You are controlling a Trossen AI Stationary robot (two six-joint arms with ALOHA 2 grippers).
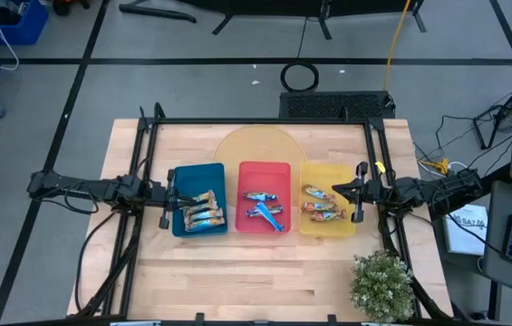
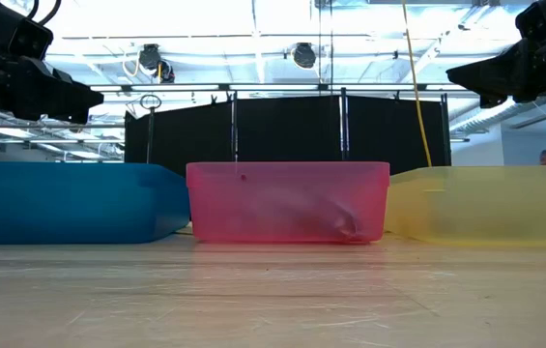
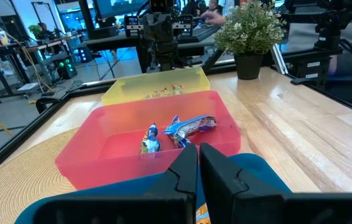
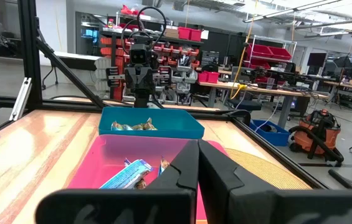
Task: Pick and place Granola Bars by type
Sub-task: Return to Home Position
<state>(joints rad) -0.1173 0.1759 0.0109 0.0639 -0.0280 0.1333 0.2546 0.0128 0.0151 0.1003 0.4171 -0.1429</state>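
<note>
Bench (image 1: 237, 272), three trays in a row, long sides touching or nearly so: blue tray (image 1: 179, 186), red tray (image 1: 264, 167), yellow tray (image 1: 328, 168).

We find the Granola Bars sorted by wrapper. Tan-gold bars (image 1: 203, 211) lie in the blue tray, bunched toward the near end. Blue-white bars (image 1: 265, 208) lie in the red tray, one apart from the others, which overlap. Red-orange-silver bars (image 1: 321, 206) lie in the yellow tray. We see no bar loose on the bench.

Left gripper (image 3: 198, 149): fingers pressed together, nothing between them. From above it sits at the outer edge of the blue tray, pointing across the row. From bench height it hangs above the tray walls, touching nothing.

Right gripper (image 4: 198, 146): fingers likewise closed and empty. It sits at the outer edge of the yellow tray, facing the left one, also raised clear of the trays.

A round woven mat (image 1: 257, 145) lies under the far ends of the trays. A potted plant (image 1: 382, 282) stands at the bench's near right corner.
</note>
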